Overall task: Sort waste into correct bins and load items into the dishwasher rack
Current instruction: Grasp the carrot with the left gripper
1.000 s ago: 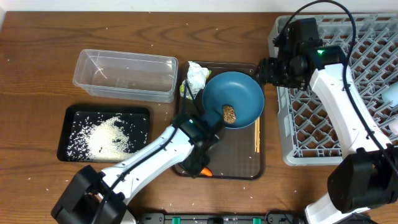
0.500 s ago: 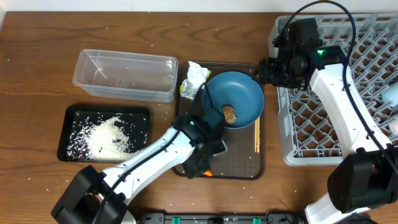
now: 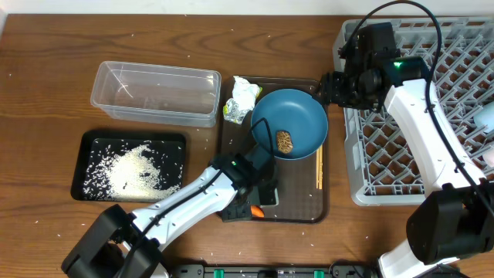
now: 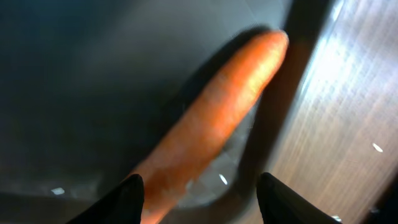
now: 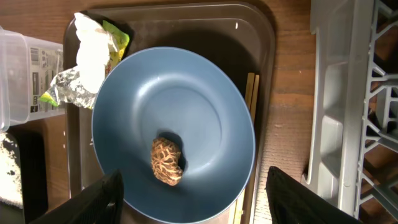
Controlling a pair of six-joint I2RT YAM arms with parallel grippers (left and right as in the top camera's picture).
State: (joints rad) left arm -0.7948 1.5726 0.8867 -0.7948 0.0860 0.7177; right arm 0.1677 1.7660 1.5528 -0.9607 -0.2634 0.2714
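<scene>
1. Two fingertips point(image 4: 132, 193) of the left gripper point(image 4: 202, 196) stand apart and clamp nothing. The small orange carrot point(image 4: 217, 124) lies flat in front of them. Its near end sits in the gap, closer to one fingertip than to the other.
2. Location: the carrot rests on the floor of the large brown serving tray point(image 4: 74, 74), just inside the rim. The wooden table point(image 4: 348, 124) starts right beyond that rim, on the side of the farther fingertip.
3. Centre the hand first. Shift it sideways until the carrot runs midway between both tips, so that neither tip pushes it aside on closing.
4. Do not advance along the carrot before closing. The grip would now probably fall on the thicker part; the narrow end points away, and its smooth taper is likely to slip out. Aim for the thicker part.
5. Lower the tips almost to the tray floor, then close slowly across the carrot's width. Watch the fingertip next to the rim, which may catch on it.
6. Lift straight up before moving sideways. The shallow black rectangular tray point(image 3: 176, 140), holding white rice grains point(image 3: 135, 170), lies well apart on the hand's left and is the probable destination.
7. Keep clear of the large dark-blue plate point(image 5: 186, 112) just ahead of the hand. It carries the small brown food lump point(image 5: 166, 160). The right gripper point(image 5: 199, 199) hovers by it with jaws apart and empty.
</scene>
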